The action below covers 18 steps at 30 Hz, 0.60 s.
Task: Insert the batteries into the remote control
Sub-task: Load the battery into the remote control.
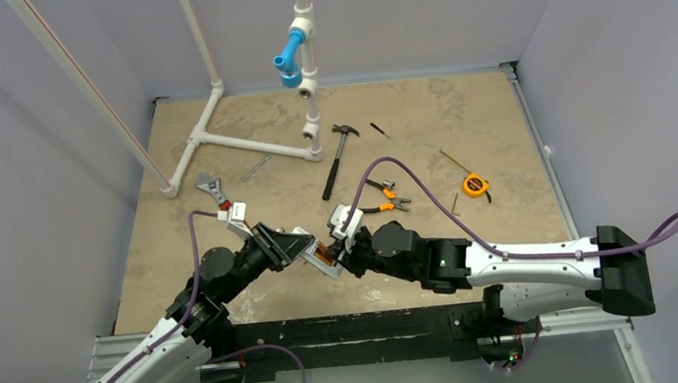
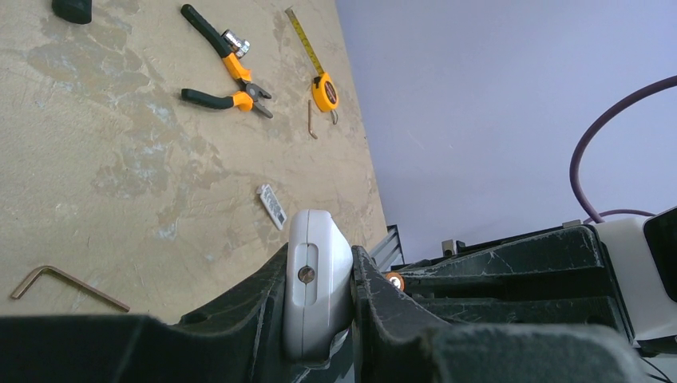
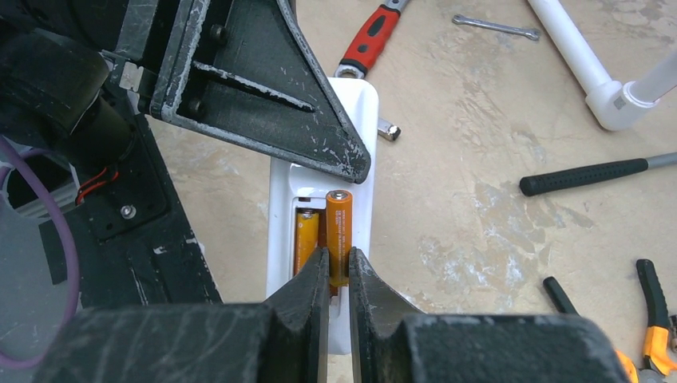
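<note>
Tan tabletop [image 1: 486, 102] carried hammer [image 1: 335, 166], pliers [image 1: 388, 198]. L gripper [image 2: 319, 263] clamped narrow on remote control [image 3: 361, 108], raised nr table's front edge, back side up. R gripper [image 3: 337, 265] pinched one of the batteries [image 3: 338, 227] at open recess; second battery [image 3: 306, 239] lay seated beside it.

Table [image 1: 497, 120] as I see it from the overhead camera: tan, mottled top, with a white pipe frame [image 1: 246, 142] standing at the far left. A red-handled wrench [image 1: 212, 188] and a small spanner [image 1: 256, 168] lie just near of it. At centre lies a hammer [image 1: 336, 162], orange-handled pliers [image 1: 388, 196] right of its handle, a yellow tape measure [image 1: 475, 184] and a hex key [image 1: 455, 203] further right.
</note>
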{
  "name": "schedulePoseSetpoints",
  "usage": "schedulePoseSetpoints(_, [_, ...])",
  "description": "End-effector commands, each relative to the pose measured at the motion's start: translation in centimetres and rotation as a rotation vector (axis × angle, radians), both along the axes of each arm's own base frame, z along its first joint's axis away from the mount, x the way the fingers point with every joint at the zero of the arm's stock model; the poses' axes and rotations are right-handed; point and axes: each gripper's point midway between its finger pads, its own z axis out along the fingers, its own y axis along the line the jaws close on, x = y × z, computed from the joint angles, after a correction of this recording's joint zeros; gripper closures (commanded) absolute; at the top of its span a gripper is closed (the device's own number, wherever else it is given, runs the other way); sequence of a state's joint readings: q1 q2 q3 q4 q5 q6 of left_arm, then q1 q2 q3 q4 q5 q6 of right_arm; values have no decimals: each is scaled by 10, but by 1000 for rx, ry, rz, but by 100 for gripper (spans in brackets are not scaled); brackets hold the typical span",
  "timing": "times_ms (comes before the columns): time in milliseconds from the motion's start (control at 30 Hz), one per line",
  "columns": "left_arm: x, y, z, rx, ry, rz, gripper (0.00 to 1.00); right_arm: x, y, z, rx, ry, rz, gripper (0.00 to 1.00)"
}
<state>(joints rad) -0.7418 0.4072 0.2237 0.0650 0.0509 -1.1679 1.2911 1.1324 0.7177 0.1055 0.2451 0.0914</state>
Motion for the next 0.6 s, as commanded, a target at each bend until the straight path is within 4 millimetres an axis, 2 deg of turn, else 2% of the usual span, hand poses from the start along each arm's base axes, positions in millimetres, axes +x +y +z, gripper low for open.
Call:
schedulePoseSetpoints(0, [1, -2, 32, -73, -62, -3, 100, 1, 9, 20, 48, -25, -1, 100])
schedulePoseSetpoints(300, [1, -2, 30, -71, -56, -1, 100, -4, 13, 15, 27, -15, 23, 99])
schedulePoseSetpoints(567, [0, -1, 32, -73, -60, -5, 100, -1, 12, 11, 8, -22, 9, 91])
